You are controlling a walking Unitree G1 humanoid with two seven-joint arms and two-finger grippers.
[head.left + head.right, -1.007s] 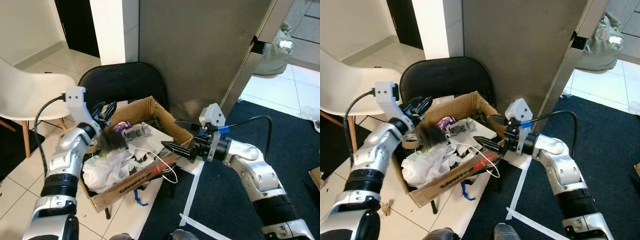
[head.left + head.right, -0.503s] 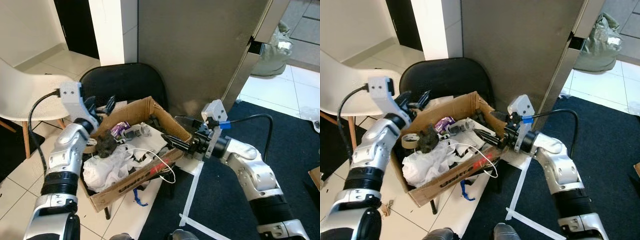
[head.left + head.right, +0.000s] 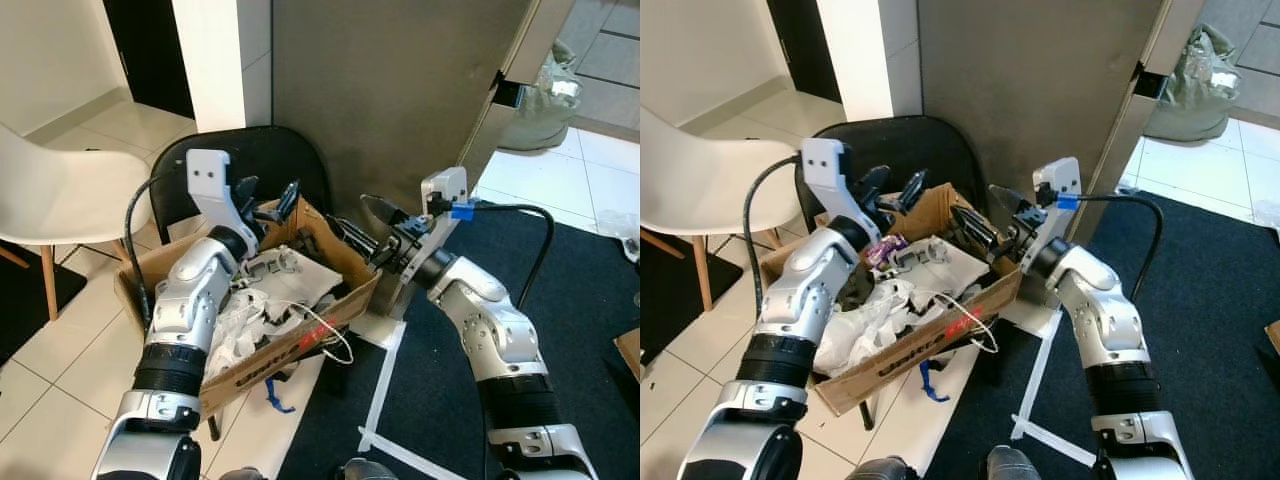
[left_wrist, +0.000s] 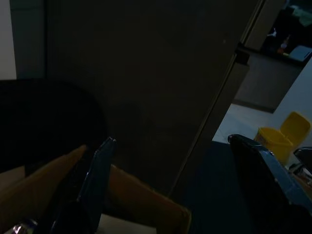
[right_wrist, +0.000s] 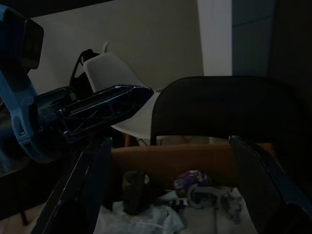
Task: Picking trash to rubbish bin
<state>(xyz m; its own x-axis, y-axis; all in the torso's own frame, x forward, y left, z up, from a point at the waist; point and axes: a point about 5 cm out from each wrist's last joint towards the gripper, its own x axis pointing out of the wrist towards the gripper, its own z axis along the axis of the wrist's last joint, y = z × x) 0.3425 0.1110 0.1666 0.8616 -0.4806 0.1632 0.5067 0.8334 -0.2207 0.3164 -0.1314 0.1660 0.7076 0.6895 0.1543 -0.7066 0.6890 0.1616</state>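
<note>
A cardboard box [image 3: 300,340] of rubbish sits on a black chair [image 3: 250,155]. It holds crumpled white paper [image 3: 240,320], a purple wrapper [image 3: 890,248], a thin white wire and a dark clump [image 5: 134,190]. My left gripper [image 3: 267,192] hovers open and empty above the box's back rim. My right gripper [image 3: 362,220] is open and empty too, raised just above the box's right corner and pointing towards the left one. In the right wrist view the left gripper's finger [image 5: 102,105] shows above the box.
A white chair [image 3: 60,195] stands to the left. A grey panel [image 3: 400,100] rises right behind the box. Dark carpet [image 3: 580,330] with white tape strips [image 3: 385,380] lies on the right. A green bag [image 3: 545,95] sits beyond. A yellow bin [image 4: 282,139] shows far off.
The dark clump left my left gripper and fell into the box. The left gripper then swung right over the back rim. The right gripper rose from the box's right wall.
</note>
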